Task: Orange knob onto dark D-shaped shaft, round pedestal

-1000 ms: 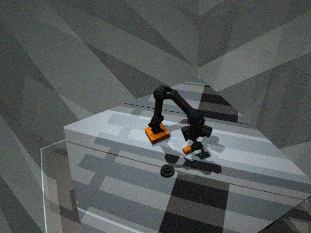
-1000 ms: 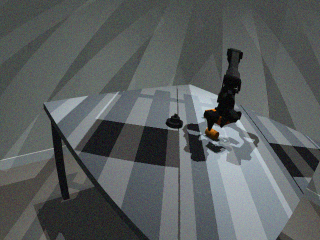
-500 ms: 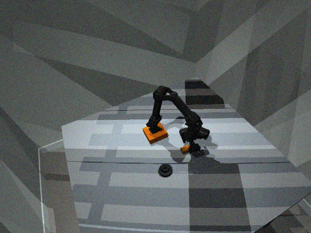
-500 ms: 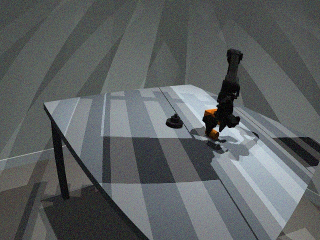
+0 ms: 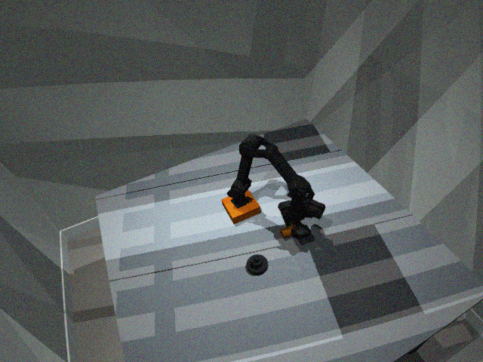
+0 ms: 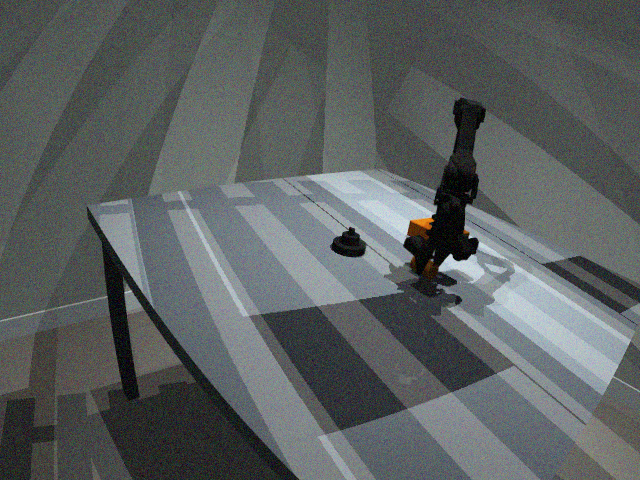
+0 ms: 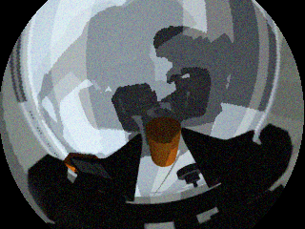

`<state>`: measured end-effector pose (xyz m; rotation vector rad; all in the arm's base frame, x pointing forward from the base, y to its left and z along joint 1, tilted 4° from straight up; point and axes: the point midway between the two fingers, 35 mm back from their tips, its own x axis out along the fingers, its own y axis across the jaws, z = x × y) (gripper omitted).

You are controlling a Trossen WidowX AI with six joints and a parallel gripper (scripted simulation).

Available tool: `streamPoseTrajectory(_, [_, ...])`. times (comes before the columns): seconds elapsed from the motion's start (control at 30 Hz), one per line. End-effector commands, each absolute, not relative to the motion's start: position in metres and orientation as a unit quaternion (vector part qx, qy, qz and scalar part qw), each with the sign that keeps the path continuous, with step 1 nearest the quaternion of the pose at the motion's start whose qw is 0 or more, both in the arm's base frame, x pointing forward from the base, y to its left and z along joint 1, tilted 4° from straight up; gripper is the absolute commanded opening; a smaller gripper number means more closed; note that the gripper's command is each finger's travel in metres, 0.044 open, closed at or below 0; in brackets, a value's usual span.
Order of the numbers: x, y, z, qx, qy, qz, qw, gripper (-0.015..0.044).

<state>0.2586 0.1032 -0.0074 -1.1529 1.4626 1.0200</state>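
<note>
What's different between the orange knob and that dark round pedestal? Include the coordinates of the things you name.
The orange knob (image 5: 286,231) (image 6: 429,269) (image 7: 163,152) is bright, while the pedestal (image 5: 256,265) (image 6: 348,245) (image 7: 189,173) is nearly black. The knob is one plain cylinder; the pedestal is a wide stepped disc with a shaft on top. The knob sits between the gripper's fingers, whereas the pedestal stands apart from them. Both look round.

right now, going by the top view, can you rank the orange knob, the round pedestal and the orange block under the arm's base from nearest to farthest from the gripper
1. orange knob: at the fingers

Too close to call: round pedestal and orange block, on different sides
</note>
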Motion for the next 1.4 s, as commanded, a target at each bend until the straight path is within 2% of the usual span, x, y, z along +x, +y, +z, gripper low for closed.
streamPoseTrajectory(0.0, [0.259, 0.103, -0.008, -0.475, 0.602, 0.417, 0.488, 0.0240])
streamPoseTrajectory(0.2, [0.259, 0.103, -0.008, -0.475, 0.602, 0.417, 0.488, 0.0240])
streamPoseTrajectory(0.5, [0.259, 0.103, -0.008, -0.475, 0.602, 0.417, 0.488, 0.0180])
streamPoseTrajectory(1.37, [0.256, 0.081, 0.006, -0.384, 0.494, 0.503, 0.596, 0.0179])
